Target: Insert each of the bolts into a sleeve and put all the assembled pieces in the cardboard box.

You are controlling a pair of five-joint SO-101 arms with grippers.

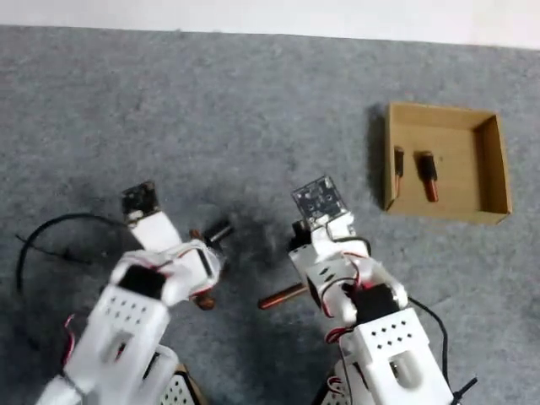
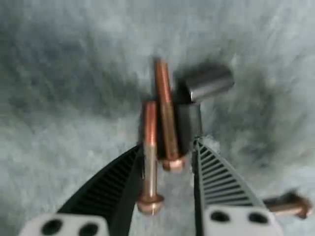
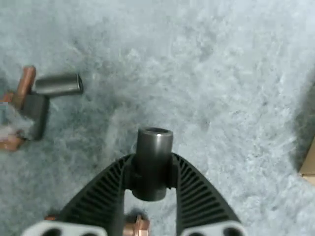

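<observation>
Dark metal, a smooth cylindrical sleeve (image 3: 154, 147) is clamped in the right gripper (image 3: 152, 160) at the high view's lower centre, its open bore pointing away from the wrist. Left of it in that frame, two copper-coloured bolts (image 2: 166, 108) lie lengthwise between the parted, ungripping fingers of the left gripper (image 2: 168, 145) on grey carpet (image 1: 126, 101). The cardboard box (image 1: 498, 160) sits upper right.

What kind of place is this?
Probably a small robot practice bench, not a factory: two white plastic robot arms at a grey felt-covered table, with copper-coloured metal bolts, dark cylindrical sleeves and a brown cardboard box.
</observation>
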